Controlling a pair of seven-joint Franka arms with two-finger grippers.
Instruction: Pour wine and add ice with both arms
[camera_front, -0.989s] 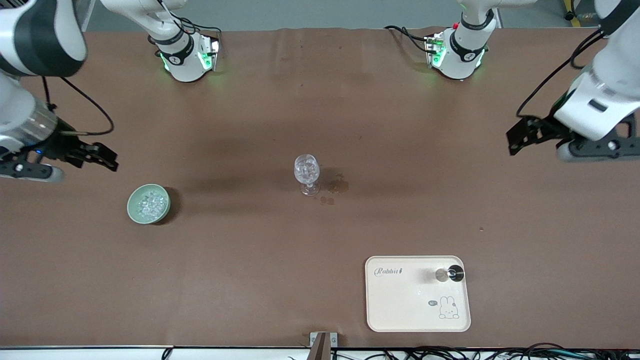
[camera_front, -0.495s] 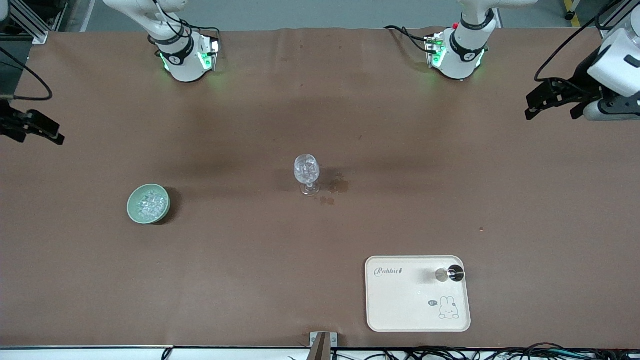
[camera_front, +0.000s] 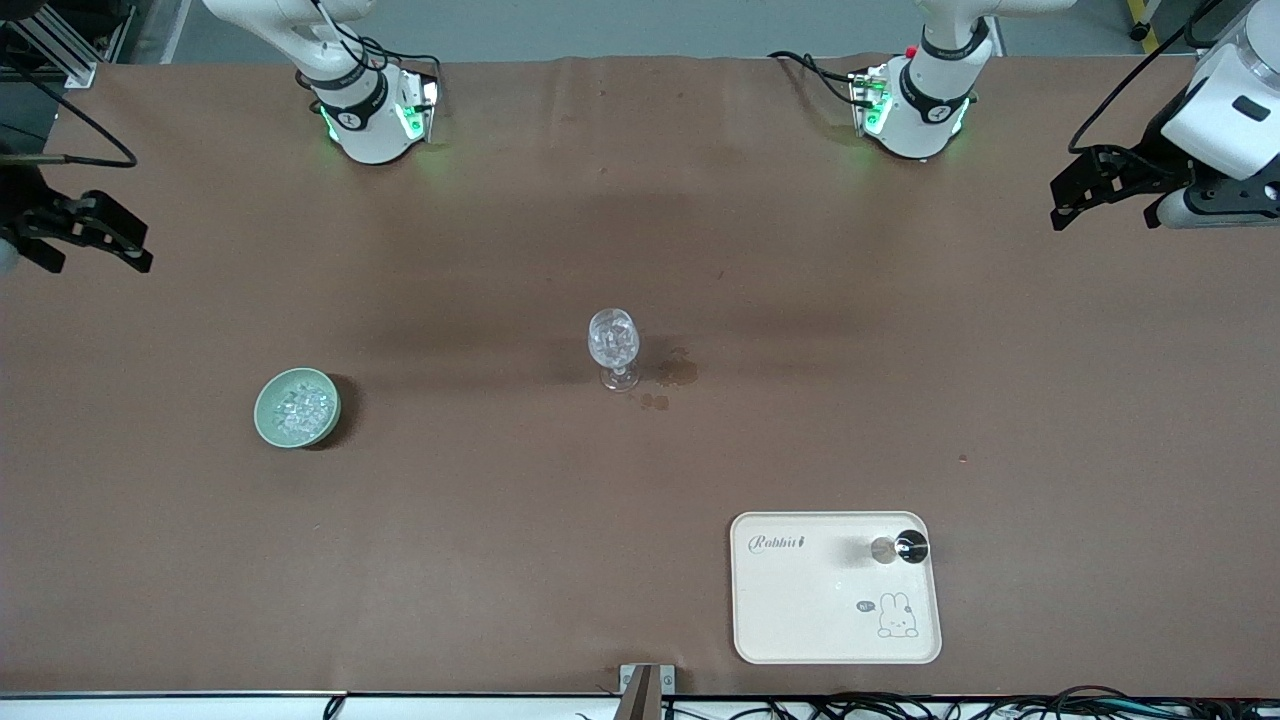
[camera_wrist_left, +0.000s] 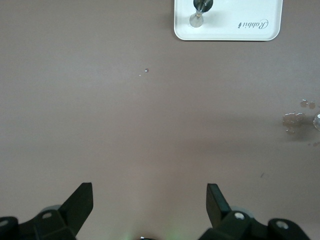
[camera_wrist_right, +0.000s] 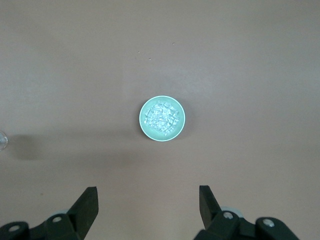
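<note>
The silvery jigger (camera_front: 897, 548) stands on a cream tray (camera_front: 800, 610) near the front camera; it also shows in the left wrist view (camera_wrist_left: 199, 11). Ice chunks (camera_front: 299, 408) fill a pale green bowl (camera_front: 266, 412), also in the right wrist view (camera_wrist_right: 162, 118). A clear stemmed glass (camera_front: 613, 346) stands mid-table with glittery chunks inside. My left gripper (camera_front: 1072, 198) is open and empty, high over the left arm's end of the table (camera_wrist_left: 150, 192). My right gripper (camera_front: 100, 258) (camera_wrist_right: 148, 195) is open and empty over the right arm's end, apart from the bowl.
Dark wet stains (camera_front: 678, 372) lie on the brown table beside the glass, toward the left arm's end. The arm bases (camera_front: 372, 112) (camera_front: 915, 105) stand along the table edge farthest from the front camera. A metal bracket (camera_front: 645, 688) sits at the nearest edge.
Both arms have drawn back from the middle toward their ends of the table, and the right one has risen. The glass, bowl, tray and jigger have not moved.
</note>
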